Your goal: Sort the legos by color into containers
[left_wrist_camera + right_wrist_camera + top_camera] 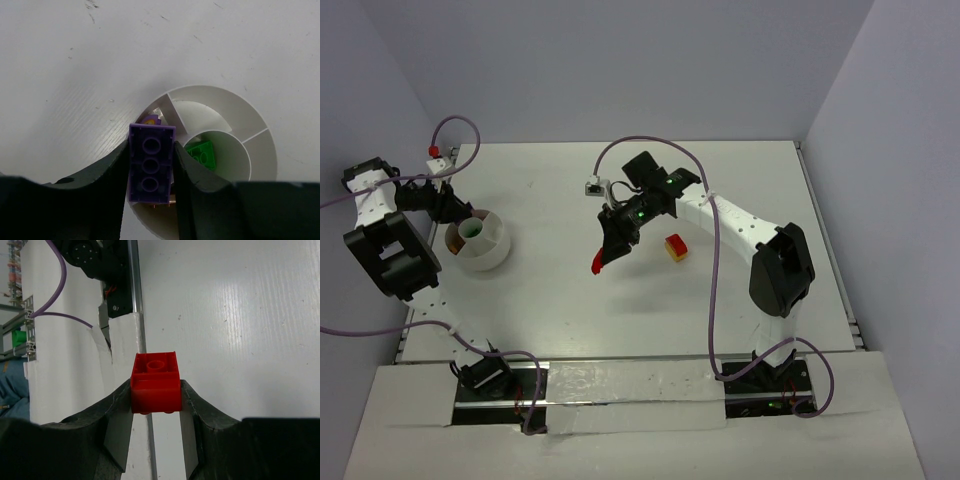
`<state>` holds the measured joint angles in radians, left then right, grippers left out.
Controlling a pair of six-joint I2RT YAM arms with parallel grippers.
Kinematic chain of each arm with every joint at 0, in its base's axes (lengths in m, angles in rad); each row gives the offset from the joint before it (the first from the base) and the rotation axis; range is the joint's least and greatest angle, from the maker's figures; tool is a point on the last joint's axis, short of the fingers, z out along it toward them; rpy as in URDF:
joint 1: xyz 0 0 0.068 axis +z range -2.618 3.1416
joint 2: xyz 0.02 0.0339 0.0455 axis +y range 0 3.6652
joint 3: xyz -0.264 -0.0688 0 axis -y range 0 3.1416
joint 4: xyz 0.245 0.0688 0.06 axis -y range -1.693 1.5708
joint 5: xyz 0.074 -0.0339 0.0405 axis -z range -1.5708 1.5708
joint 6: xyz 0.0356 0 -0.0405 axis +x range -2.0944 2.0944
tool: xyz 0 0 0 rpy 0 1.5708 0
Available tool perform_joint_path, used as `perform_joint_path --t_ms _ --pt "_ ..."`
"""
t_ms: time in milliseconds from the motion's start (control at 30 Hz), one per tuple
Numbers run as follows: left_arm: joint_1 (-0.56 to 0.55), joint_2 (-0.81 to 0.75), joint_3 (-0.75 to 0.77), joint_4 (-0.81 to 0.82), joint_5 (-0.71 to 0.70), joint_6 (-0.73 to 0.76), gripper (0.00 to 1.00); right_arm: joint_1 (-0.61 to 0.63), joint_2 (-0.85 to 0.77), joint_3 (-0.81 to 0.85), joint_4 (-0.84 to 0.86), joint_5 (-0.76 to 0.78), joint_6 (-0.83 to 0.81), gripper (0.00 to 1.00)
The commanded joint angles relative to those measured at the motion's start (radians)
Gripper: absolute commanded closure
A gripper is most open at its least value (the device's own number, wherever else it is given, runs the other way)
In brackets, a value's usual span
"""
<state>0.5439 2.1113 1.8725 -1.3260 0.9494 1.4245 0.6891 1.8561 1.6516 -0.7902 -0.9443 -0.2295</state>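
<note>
Left gripper, as I read it, clamps the purple brick lengthwise over an outer compartment of the white tub; right gripper, well apart, is clamped on a red brick

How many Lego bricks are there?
At least 5: purple brick in the left hand; green and orange bricks inside the tub; red brick in the right hand; red-and-yellow brick on the table. More may hide there.
</note>
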Motion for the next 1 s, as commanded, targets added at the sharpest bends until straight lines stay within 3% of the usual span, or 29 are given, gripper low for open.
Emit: perform_joint_path --t_ms 0,200,433,700,833,967 --pt "-0.001 -0.014 0.034 -0.042 0.022 0.029 0.54 -0.005 0.015 0.057 0.0 -0.014 -0.001 1.0" --pt "-0.002 -0.042 0.052 -0.033 0.028 0.008 0.41 -0.002 0.011 0.07 0.016 0.006 0.024 1.0" --pt "0.001 -0.072 0.097 -0.047 0.06 -0.018 0.37 -0.002 -0.004 0.074 0.06 0.059 0.083 1.0" --pt "0.005 -0.224 0.128 -0.048 0.237 -0.093 0.37 0.006 0.002 0.123 0.245 0.132 0.311 1.0" --pt "-0.023 -0.408 -0.127 -0.048 0.318 -0.035 0.38 0.004 -0.015 0.08 0.433 0.058 0.492 1.0" --pt "-0.084 -0.638 -0.427 -0.035 0.374 -0.013 0.39 -0.006 -0.016 -0.024 0.691 -0.031 0.814 1.0"
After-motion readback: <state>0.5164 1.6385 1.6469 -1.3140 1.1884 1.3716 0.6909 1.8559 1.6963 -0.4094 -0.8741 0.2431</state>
